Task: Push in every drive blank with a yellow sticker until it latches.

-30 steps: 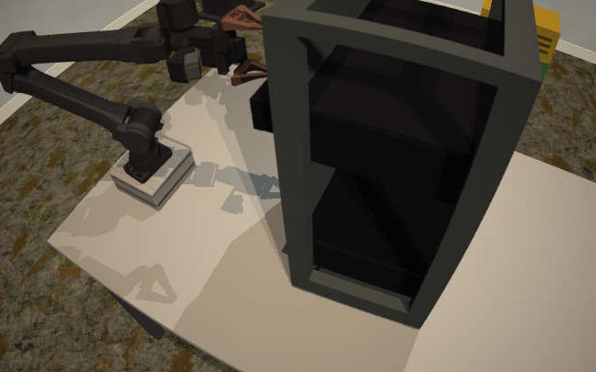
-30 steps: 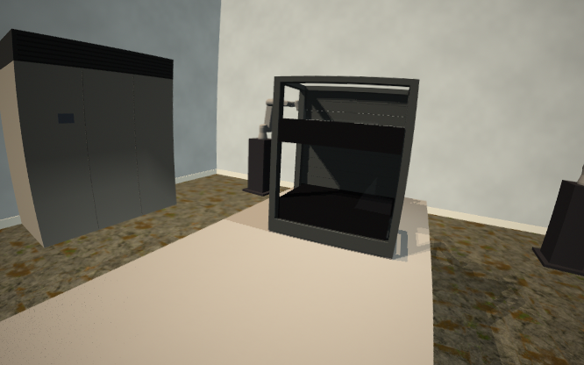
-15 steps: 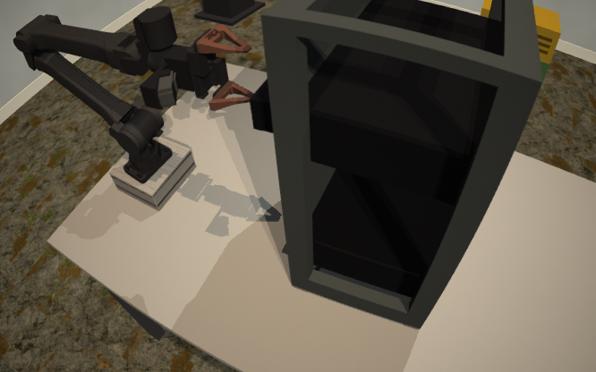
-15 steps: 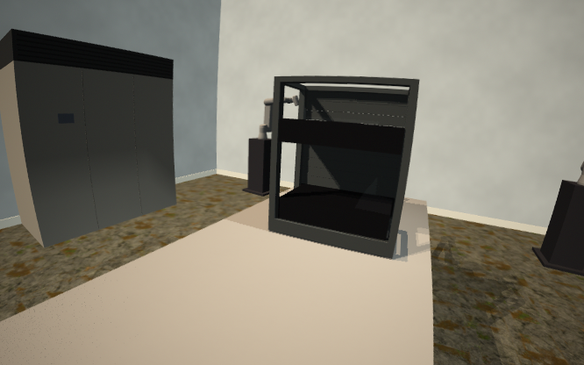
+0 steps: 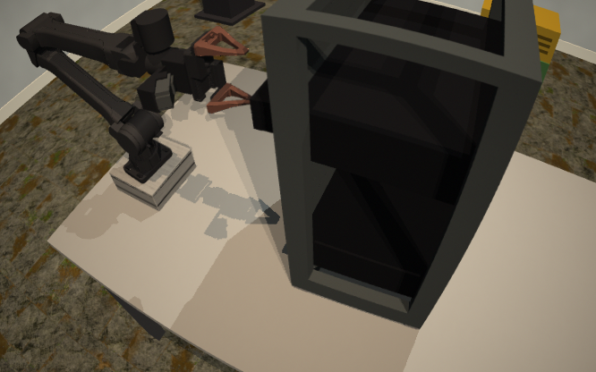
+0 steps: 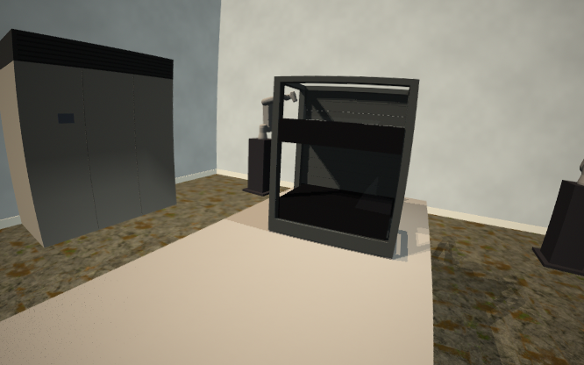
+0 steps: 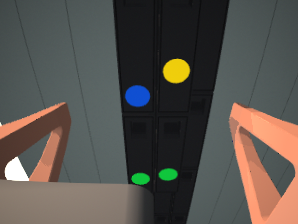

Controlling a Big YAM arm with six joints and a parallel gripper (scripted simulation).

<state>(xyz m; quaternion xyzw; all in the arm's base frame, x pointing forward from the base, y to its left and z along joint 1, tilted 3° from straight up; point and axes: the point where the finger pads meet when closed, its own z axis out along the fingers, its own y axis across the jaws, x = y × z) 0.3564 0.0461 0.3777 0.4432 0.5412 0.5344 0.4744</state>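
Top view: a dark grey open-framed rack (image 5: pixel 286 139) stands upright on the beige counter (image 5: pixel 523 277), its interior in deep shadow with dark shelves or units inside that cannot be told apart. A black block (image 5: pixel 259 108) projects from the rack's front face toward the arm. The black six-joint arm (image 5: pixel 79 88) rises from a pale base block (image 5: pixel 178 177) near the counter's edge and reaches toward that face. Its end effector (image 5: pixel 248 73) carries 2 terracotta fingers (image 5: pixel 219 42) spread to their full width — nothing lies between them. The lower finger's tip sits just beside the projecting block; whether it touches cannot be told.

Wrist view: the end effector (image 7: pixel 149 163) faces a column of black drive blanks (image 7: pixel 173 43) set in the rack's grey front panel (image 7: pixel 73 50). 4 round stickers show — a yellow sticker (image 7: pixel 176 71) on 1 blank, a blue sticker (image 7: pixel 137 95) on the neighbouring blank just beside and slightly lower, and 2 green stickers (image 7: pixel 140 179) further down, side by side. The yellow-stickered blank lies ahead of the spread fingers, roughly centred between them and apart from both.

Exterior view: the rack (image 6: pixel 277 158) seen from its open rear, upright on the counter (image 6: pixel 195 294); a grey cabinet (image 6: pixel 86 140) stands on the floor well apart.
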